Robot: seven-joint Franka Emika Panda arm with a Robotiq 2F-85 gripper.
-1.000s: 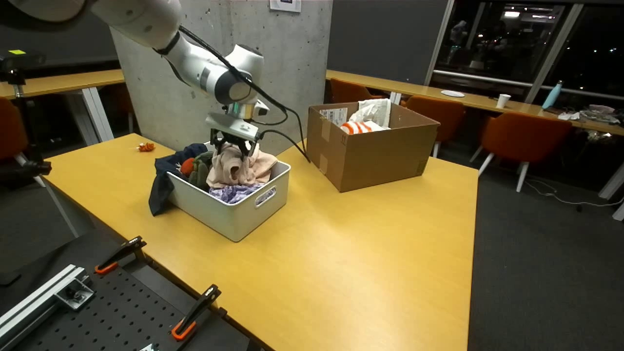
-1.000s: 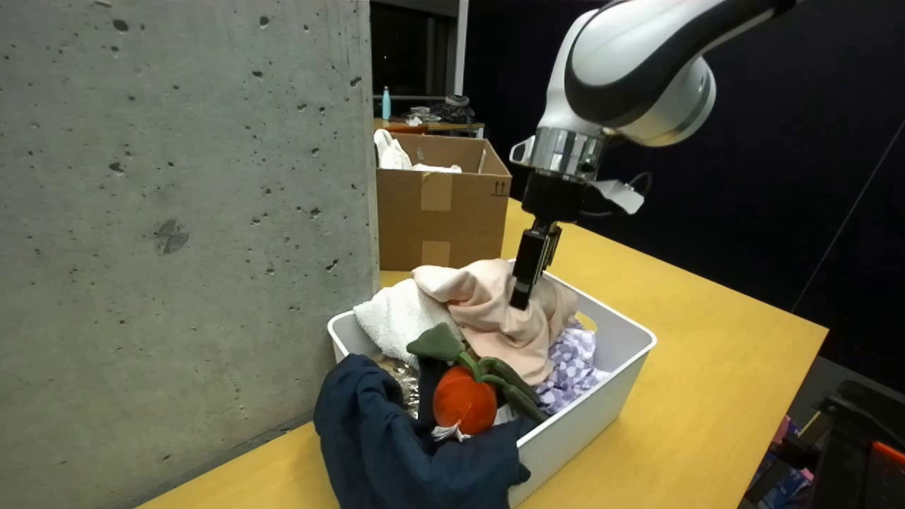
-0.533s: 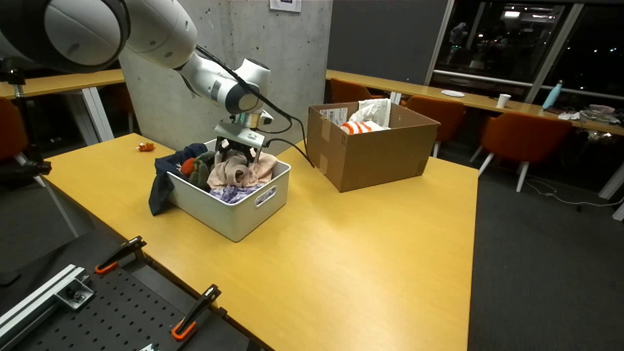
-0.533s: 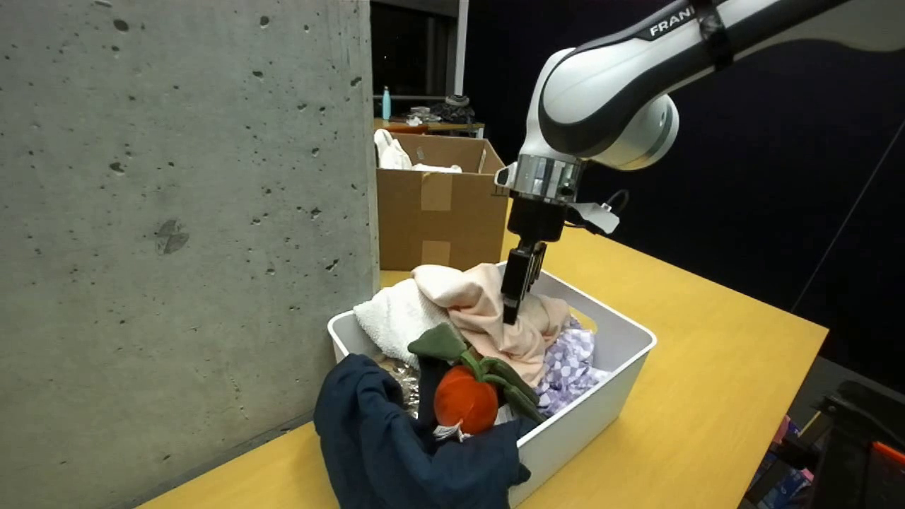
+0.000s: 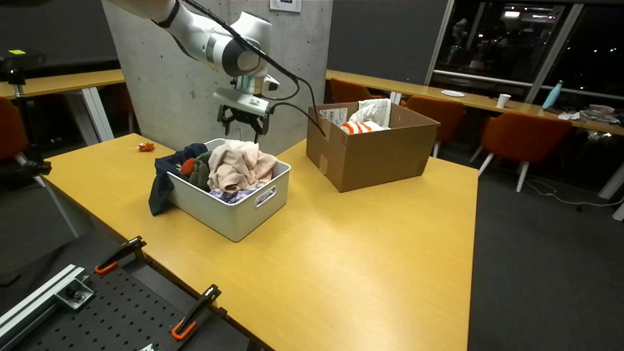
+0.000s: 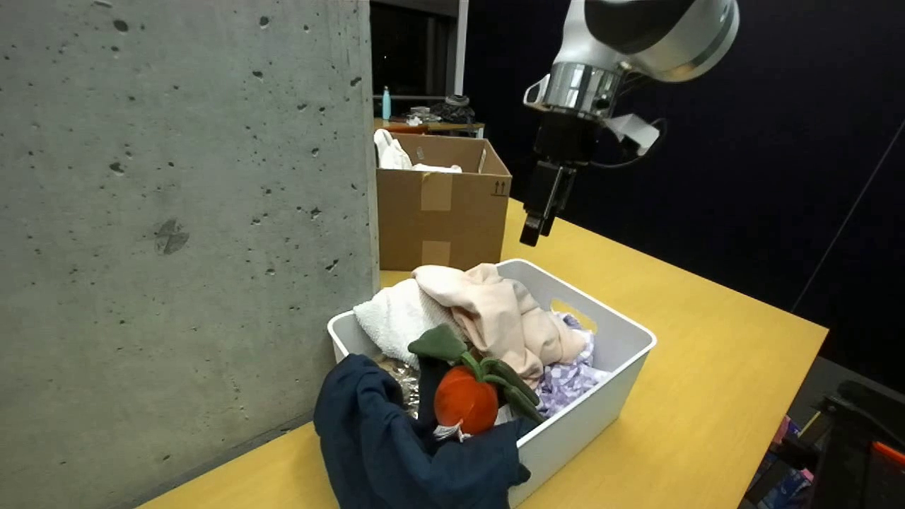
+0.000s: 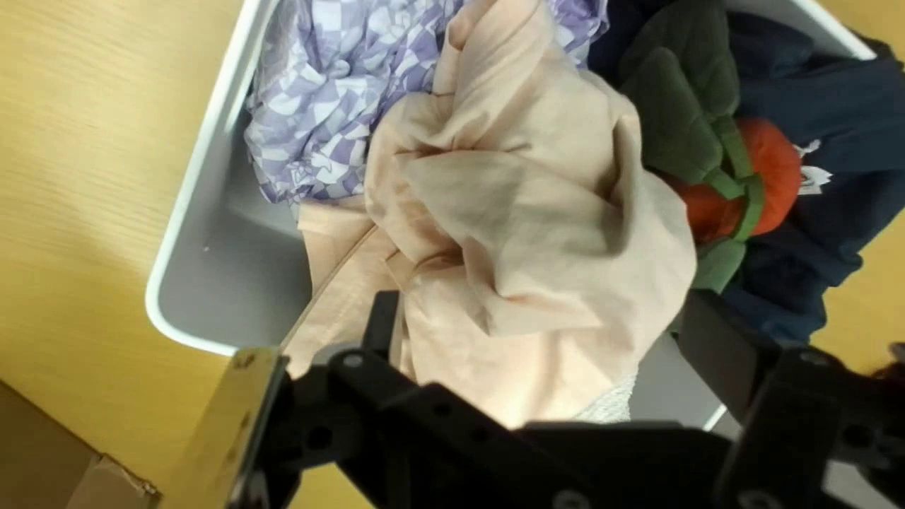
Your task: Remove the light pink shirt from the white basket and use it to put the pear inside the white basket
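Observation:
The light pink shirt (image 5: 242,165) lies crumpled on top of the pile in the white basket (image 5: 226,219). In an exterior view the shirt (image 6: 498,318) rests inside the basket rim, partly over a white towel. My gripper (image 5: 242,136) hangs above the basket, apart from the cloth in both exterior views. Seen from the wrist, the gripper (image 7: 544,304) is open, its fingers wide apart with nothing held; the shirt (image 7: 523,212) is spread below them. The pear does not show in any view.
In the basket also lie an orange plush with green leaves (image 6: 465,399), a purple-white patterned cloth (image 7: 318,106) and the white towel (image 6: 403,318). Navy cloth (image 6: 396,438) drapes over its rim. A cardboard box (image 5: 385,161) and a concrete pillar (image 6: 184,247) stand nearby.
My gripper was down in the shirt, dipping a little lower half a second ago. Now it has risen clear, and the shirt has stayed in the basket with its folds slightly shifted.

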